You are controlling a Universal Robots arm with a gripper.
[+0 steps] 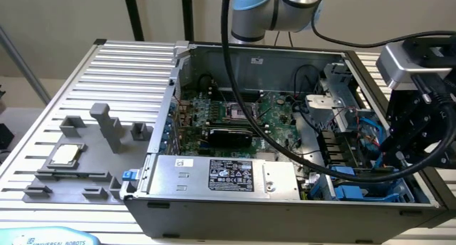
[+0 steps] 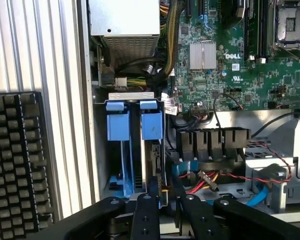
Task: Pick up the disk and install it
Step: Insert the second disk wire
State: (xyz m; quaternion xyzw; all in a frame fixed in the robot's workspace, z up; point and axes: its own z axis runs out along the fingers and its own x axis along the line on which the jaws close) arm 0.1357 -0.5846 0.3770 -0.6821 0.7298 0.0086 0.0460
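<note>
Tool (image 1: 399, 159) hangs inside the computer case (image 1: 213, 213) at 4 o'clock, fingers nearly closed around the disk (image 2: 151, 150), which stands on edge in the drive bay. Lift and install still outstanding.

My gripper (image 2: 165, 212): matt black plastic. Disk (image 2: 149, 150): glossy blue plastic carrier, bare metal edge. Computer case (image 1: 285, 213): dull grey sheet metal. Worktop (image 1: 128, 74): ribbed, brushed aluminium.
</note>
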